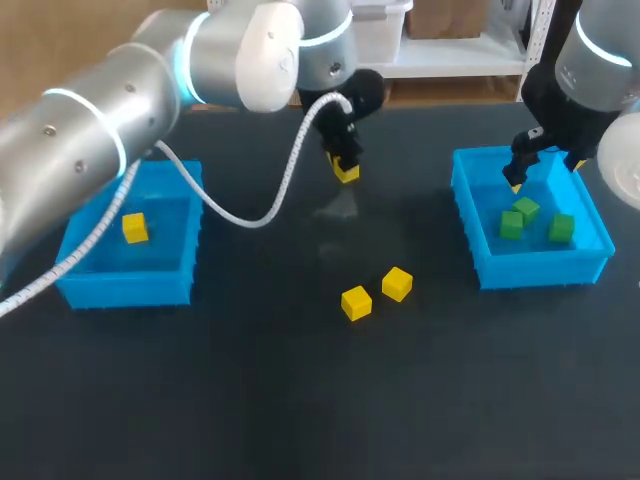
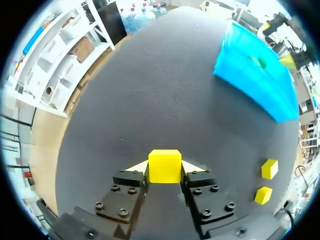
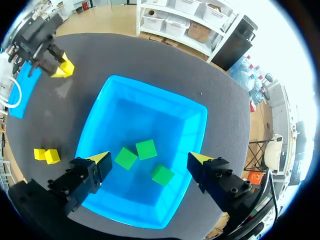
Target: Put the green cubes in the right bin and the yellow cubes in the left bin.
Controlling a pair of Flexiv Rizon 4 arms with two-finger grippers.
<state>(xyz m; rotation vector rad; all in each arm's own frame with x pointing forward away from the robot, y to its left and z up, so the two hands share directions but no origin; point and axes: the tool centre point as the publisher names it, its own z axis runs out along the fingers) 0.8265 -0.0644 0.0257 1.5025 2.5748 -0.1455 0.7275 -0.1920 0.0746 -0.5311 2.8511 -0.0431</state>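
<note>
**A:** What colours do we label at our left gripper [image 2: 165, 171]?

**B:** Black finger bodies with bright yellow tips. The held cube [image 2: 164, 162] between them is plain yellow, unpatterned.

**A:** And beside that gripper?

**B:** Two loose cubes [image 2: 269, 168] [image 2: 263, 195], the same yellow, on our table [image 2: 150, 90], which is matt black.

**A:** Beneath our right gripper [image 3: 149, 160]?

**B:** We see three green cubes [image 3: 146, 149] [image 3: 125, 158] [image 3: 163, 174], each uniform, inside the right bin [image 3: 195, 112], bright blue throughout. Its fingers are again black with yellow tips.

**A:** Behind our left gripper?

**B:** The left arm [image 1: 110, 110] is silver-grey with glowing cyan rings, the cable [image 1: 270, 205] is white, and the left bin [image 1: 75, 285] is blue and holds a yellow binned cube [image 1: 135, 228].
</note>
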